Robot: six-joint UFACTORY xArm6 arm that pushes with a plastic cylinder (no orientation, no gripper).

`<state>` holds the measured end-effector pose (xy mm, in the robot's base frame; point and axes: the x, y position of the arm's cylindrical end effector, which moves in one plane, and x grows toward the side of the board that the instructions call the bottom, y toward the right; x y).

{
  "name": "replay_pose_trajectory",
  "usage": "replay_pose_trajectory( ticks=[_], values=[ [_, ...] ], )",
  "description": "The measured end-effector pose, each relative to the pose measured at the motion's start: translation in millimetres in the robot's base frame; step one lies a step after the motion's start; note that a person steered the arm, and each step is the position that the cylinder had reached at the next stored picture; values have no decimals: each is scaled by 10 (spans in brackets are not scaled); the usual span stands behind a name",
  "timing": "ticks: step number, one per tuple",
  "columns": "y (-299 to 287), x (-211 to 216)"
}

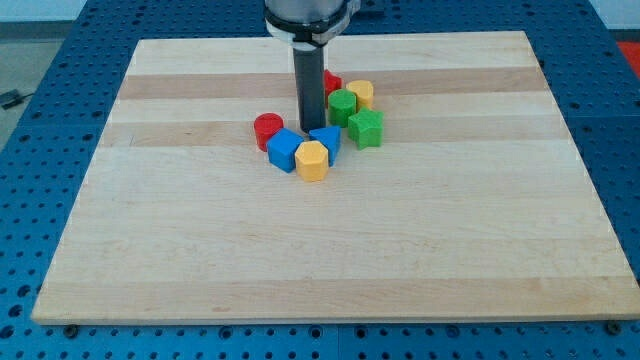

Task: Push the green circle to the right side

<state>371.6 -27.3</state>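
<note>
Rod, dark and upright, coming down from the arm's housing at the view's top centre. There is no hand on this arm, so nothing is clenched, released or grasped; the rod only pushes. My tip (311, 128) rests on the desk (320, 250) in the middle of a small huddle of blocks, hemmed in on nearly every side.

Just to the tip's right, and a little toward the view's top, sits the green circle (342, 105), the block the task is about. It looks to be touching the rod or very nearly so. That placing makes sense: with the tip on the circle's left, a sweep toward the view's right should carry the circle that way.

Right at the tip, toward the view's bottom, lies a blue triangle (325, 141). Left of that is a blue cube (284, 150), and beside it a yellow hexagon (312, 160), the block nearest the view's bottom. A red cylinder (267, 129) stands to the tip's left.

Beyond the green circle, a second green block (366, 128), of star-like shape, sits lower right of it, and a yellow block (361, 94) sits upper right; its shape is hard to make out. Another red block (332, 82) peeks from behind the rod, mostly hidden.

Both neighbours on the circle's right stand in its path, so a straight push would likely shove them along too. The desk's right half lies open, well apart from the cluster, so the circle has nearly all of its journey left.
</note>
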Motion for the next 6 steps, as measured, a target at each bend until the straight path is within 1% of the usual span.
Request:
replay_pose_trajectory(
  ticks=[1, 2, 3, 4, 6],
  values=[
    [9, -209],
    [235, -211],
    [648, -91],
    [912, 98],
    [325, 139]
  ],
)
